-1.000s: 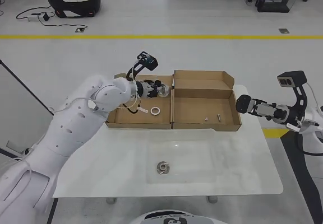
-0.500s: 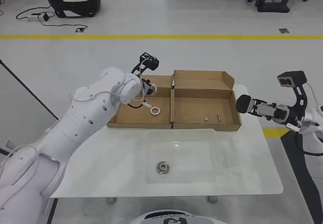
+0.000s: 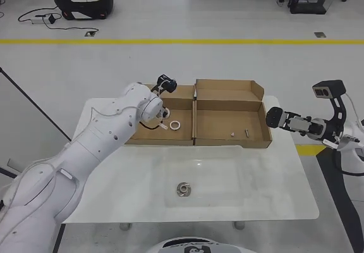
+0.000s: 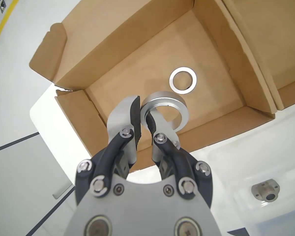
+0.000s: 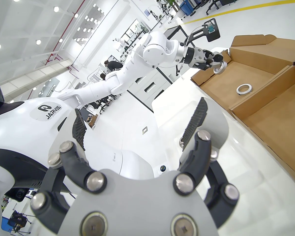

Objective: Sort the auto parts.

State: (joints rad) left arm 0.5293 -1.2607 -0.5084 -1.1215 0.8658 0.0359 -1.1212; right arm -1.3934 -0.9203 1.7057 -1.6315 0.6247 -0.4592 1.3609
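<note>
Left gripper (image 4: pixel 142 112) pinches a metal ring (image 4: pixel 162 98) above a cardboard box (image 4: pixel 127 74), upper centre of the top view; another ring (image 4: pixel 171 81) lies inside. Right gripper (image 5: pixel 137 119) is spread.

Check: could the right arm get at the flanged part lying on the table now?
Likely yes: the right end effector is open and empty, and the flanged part lies alone on the table, with nothing between them.

Matt cardboard box (image 4: pixel 137 33); smooth metal ring (image 4: pixel 164 98); glossy table (image 3: pixel 245 183).
</note>
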